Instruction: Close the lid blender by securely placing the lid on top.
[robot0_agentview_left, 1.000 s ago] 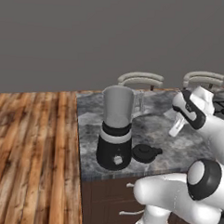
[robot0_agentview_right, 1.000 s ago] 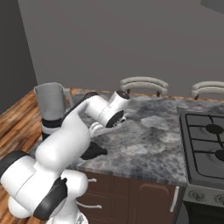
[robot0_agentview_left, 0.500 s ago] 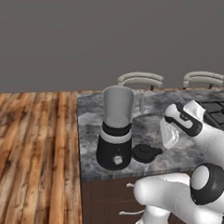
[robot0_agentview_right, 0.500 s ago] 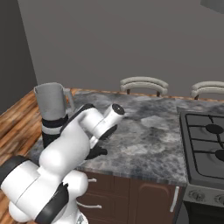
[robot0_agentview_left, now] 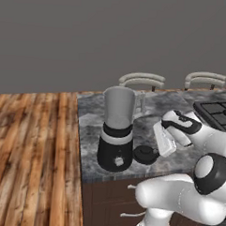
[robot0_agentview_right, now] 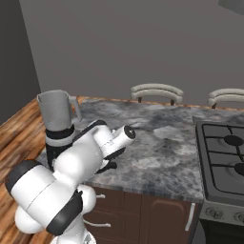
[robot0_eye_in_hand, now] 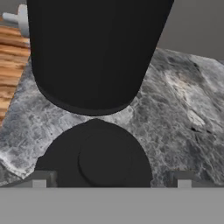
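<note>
Lower centre of the hand view, the lid (robot0_eye_in_hand: 96, 159) lies on the bench (robot0_eye_in_hand: 183, 113) beside the blender (robot0_eye_in_hand: 94, 52); my tool (robot0_eye_in_hand: 111, 183) is spread wide, empty. Approach step; next, descend and grip

The arm is folding in, bringing the gripper (robot0_agentview_left: 156, 146) down toward the lid (robot0_agentview_left: 146, 154), at the blender's (robot0_agentview_left: 117, 129) four o'clock.
</note>
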